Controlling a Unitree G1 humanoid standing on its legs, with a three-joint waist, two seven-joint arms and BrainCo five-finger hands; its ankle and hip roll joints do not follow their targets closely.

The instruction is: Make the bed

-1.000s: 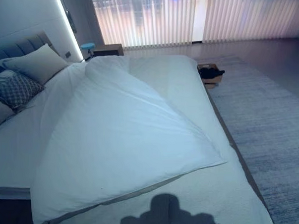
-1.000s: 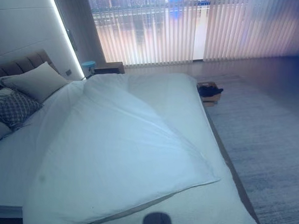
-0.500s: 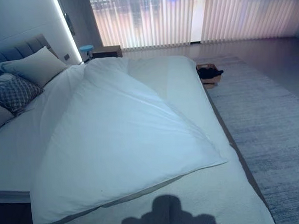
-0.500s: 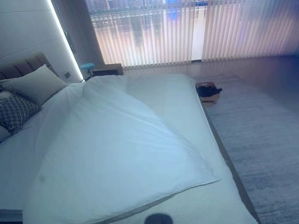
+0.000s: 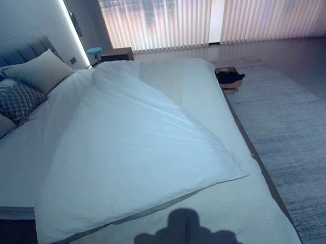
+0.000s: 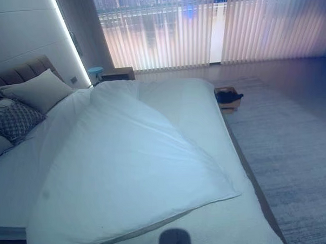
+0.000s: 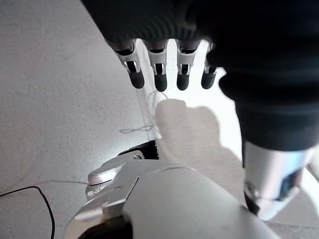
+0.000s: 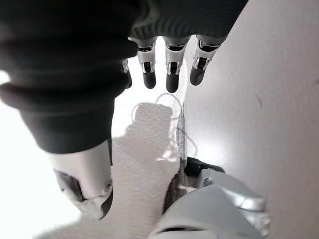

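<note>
A white duvet lies skewed across the bed, one corner pointing to the right edge and its near edge hanging off the near left side. The pale bedspread shows bare at the foot and along the right side. A plain grey pillow and a patterned pillow lean on the padded headboard at the far left. My left hand hangs over the floor with relaxed, straight fingers and holds nothing. My right hand hangs beside the bedspread's edge, open as well.
A grey rug runs along the bed's right side. A small box with something dark in it stands on the floor there. A nightstand and a blue round stool stand by the blinds.
The view has shifted slightly; the duvet and the pillows lie as before.
</note>
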